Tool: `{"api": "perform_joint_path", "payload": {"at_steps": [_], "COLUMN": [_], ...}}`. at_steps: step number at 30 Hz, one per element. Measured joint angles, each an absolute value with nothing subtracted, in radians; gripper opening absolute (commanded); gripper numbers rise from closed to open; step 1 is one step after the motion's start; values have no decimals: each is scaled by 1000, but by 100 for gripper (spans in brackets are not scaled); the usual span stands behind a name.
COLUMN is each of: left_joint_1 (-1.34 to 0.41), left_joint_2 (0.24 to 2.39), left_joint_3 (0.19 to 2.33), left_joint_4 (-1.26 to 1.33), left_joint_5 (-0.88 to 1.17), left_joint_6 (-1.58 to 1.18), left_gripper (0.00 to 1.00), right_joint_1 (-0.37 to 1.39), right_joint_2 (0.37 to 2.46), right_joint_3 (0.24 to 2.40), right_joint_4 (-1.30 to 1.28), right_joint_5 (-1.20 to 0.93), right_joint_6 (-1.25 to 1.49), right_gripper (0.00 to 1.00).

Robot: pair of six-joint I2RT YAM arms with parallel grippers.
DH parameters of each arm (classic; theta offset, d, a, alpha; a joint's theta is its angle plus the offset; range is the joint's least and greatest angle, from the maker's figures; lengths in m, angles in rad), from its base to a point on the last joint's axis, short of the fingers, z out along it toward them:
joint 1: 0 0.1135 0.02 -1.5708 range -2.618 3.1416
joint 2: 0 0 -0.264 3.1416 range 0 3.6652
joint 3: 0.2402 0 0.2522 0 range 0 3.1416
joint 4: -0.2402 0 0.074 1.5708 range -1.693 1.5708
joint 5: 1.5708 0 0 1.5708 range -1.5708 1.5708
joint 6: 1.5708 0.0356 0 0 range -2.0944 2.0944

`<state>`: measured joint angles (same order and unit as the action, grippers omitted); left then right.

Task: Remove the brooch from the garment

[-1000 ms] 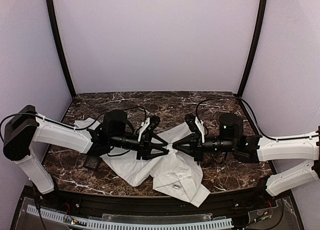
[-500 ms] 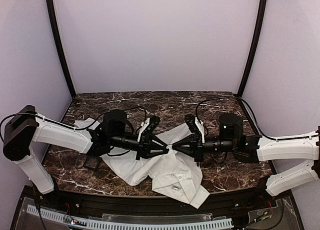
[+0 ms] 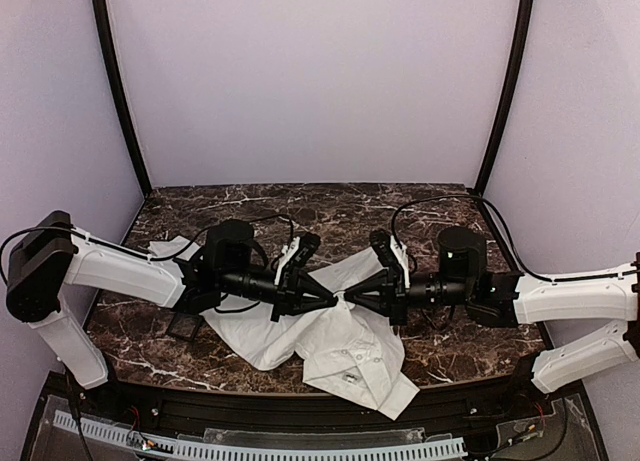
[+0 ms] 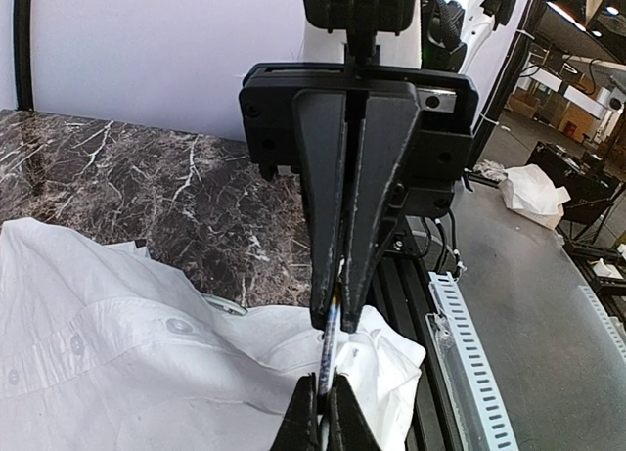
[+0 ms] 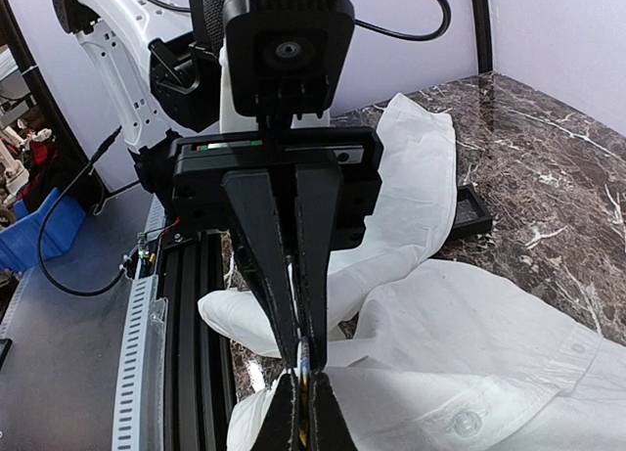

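Tips of left tool (image 3: 334, 301) and right tool (image 3: 348, 299) meet over the raised shirt (image 3: 345, 349) fold, both clamped shut, likely bracing cloth while pulling the brooch, hidden here.

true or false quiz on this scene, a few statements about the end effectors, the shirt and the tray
1. The left end effector and right end effector are both shut, tips meeting above the shirt. True.
2. The shirt is dark blue. False: it is white.
3. The table has a dark marbled top. True.
4. The small black tray lies on the right arm's side. False: it lies by the left arm, next to the shirt's edge.
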<state>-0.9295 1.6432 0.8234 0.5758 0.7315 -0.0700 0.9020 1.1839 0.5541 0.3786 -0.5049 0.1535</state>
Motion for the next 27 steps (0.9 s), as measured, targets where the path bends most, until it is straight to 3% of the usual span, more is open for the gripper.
{"api": "perform_joint_path", "payload": {"at_steps": [4, 8, 15, 27], "left_joint_1": [-930, -930, -930, -930], "left_joint_2": [1643, 1635, 1611, 1608], "left_joint_3": [821, 800, 782, 780], "left_joint_4": [578, 583, 597, 601], "left_joint_5": [720, 687, 660, 658], "left_joint_6": [-79, -93, -118, -131], "left_gripper": [1, 1, 1, 1], "right_joint_1": [902, 902, 902, 900], "right_joint_2": [1184, 1182, 1181, 1218], "right_joint_3": [539, 511, 503, 503], "right_joint_4": [405, 427, 442, 481], "right_joint_5": [-508, -521, -535, -536], "right_joint_6": [154, 156, 160, 175], "right_gripper": [37, 47, 47, 29]}}
